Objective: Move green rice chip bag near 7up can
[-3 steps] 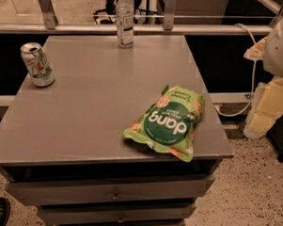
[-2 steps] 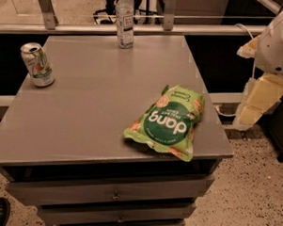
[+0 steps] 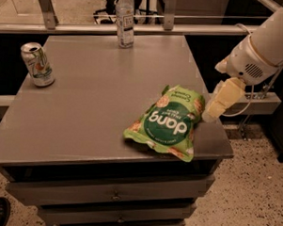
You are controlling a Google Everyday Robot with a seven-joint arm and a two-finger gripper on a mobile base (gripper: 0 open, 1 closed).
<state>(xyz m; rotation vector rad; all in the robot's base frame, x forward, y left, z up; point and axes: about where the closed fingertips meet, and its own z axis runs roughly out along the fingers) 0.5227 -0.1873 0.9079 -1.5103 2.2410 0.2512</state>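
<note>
7up can (image 3: 37, 64) stood upright well left of the green rice chip bag (image 3: 168, 121), so the task was not yet done. Bag lay flat on tabletop (image 3: 94, 113), ungrasped. My tool (image 3: 212, 113) hung just right of the bag, probably approaching; it was fully open.

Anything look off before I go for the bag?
Nothing spilled or tipped. The green rice chip bag lies flat at the front-right edge of the table, perhaps slightly overhanging; the 7up can stands upright far left. The gripper hangs beside the bag.
</note>
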